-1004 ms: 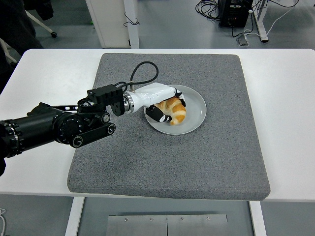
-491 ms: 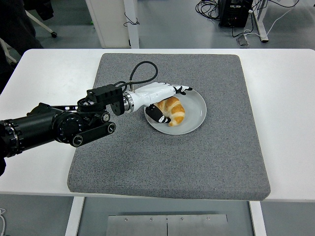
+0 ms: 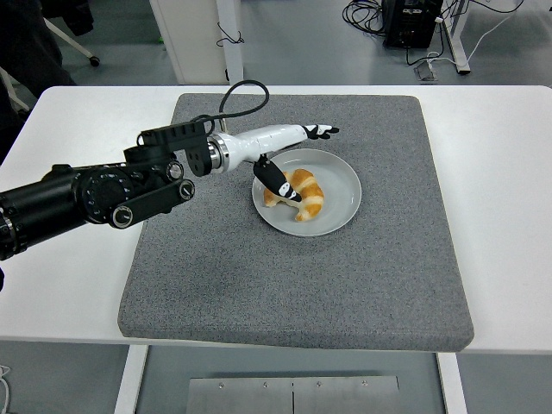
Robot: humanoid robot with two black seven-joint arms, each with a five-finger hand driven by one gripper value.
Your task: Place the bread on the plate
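A golden croissant lies on the white plate, in its left half. The plate sits on the grey mat. My left hand is white with black fingertips. It hovers above the plate's far left rim with its fingers spread and holds nothing. Its thumb hangs down over the croissant's left end. The right arm does not show.
The grey mat covers the middle of the white table. A black cable loops up from my left wrist. A white post and black cables stand on the floor beyond the table's far edge.
My left hand has let go of the croissant, opened its fingers and lifted up and back from the plate. The croissant stays on the plate.
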